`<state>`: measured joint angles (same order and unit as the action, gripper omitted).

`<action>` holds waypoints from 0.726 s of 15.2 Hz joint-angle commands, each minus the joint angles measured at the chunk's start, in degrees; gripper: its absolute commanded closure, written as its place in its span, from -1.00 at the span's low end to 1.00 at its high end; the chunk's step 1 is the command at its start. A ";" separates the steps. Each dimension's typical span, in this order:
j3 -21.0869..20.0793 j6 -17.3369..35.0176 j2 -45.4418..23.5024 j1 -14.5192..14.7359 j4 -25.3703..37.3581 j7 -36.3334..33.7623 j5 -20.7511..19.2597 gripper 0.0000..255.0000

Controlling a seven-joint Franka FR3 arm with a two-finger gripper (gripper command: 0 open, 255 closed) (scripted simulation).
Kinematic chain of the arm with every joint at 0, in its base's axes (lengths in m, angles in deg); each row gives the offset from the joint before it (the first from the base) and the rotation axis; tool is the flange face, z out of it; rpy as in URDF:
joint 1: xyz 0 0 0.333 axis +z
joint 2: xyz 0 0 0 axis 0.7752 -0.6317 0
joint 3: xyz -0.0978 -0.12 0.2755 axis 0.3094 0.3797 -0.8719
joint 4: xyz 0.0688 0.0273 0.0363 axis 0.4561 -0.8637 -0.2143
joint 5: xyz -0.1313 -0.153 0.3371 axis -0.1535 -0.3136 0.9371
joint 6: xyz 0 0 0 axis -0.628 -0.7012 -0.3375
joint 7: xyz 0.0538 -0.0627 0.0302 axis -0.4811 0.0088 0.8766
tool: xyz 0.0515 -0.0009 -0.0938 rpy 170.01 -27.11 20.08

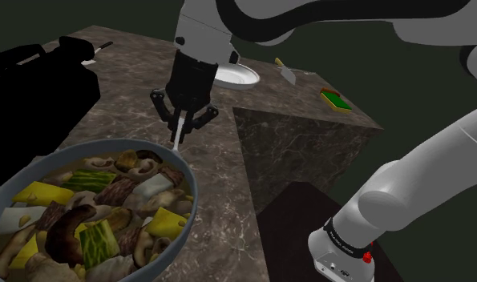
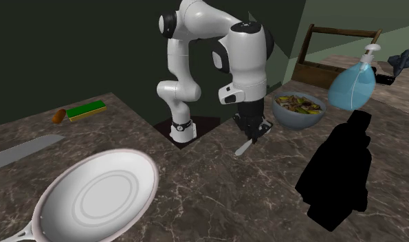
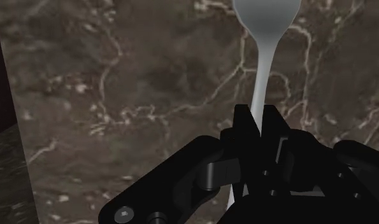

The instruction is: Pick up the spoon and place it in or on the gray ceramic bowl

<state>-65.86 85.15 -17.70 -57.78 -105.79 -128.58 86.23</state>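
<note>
My black gripper (image 1: 183,122) is shut on the handle of a white spoon (image 1: 176,141), which hangs down from it, tip close to the dark marble counter (image 1: 228,184). In the wrist view the spoon (image 3: 263,76) runs out from between the fingers (image 3: 244,129), its bowl end away from the hand. The grey bowl (image 1: 191,189), full of mushrooms and vegetables, stands just in front of the spoon at the shoulder view's lower left. In the second exterior view the gripper (image 2: 253,130) holds the spoon (image 2: 245,146) to the left of the bowl (image 2: 296,117).
A white pan (image 2: 100,192) lies on the counter, with a green sponge (image 2: 86,108) and a flat grey blade (image 2: 24,151) beyond it. A black shape (image 2: 340,172) and a blue spray bottle (image 2: 354,84) stand near the bowl. The counter's edge (image 1: 252,172) drops off beside my stand.
</note>
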 commanded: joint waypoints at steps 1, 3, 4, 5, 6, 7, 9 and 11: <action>-0.02 0.06 -0.06 0.01 -0.04 0.01 0.02 1.00; -0.03 0.07 -0.08 0.00 -0.02 0.00 0.00 1.00; -0.03 0.08 -0.09 0.00 -0.02 0.00 0.00 1.00; -0.03 0.07 -0.09 0.00 -0.01 0.00 0.00 1.00; -0.06 0.13 -0.10 0.02 -0.05 -0.03 0.00 1.00; 0.05 -0.64 0.01 -0.01 0.62 -0.13 -0.03 1.00; 0.25 -2.15 0.18 -0.09 2.00 -0.36 -0.12 1.00; 0.43 -3.66 0.29 -0.17 3.44 -0.62 -0.23 1.00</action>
<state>-65.55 82.22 -17.40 -57.87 -103.06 -129.13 86.08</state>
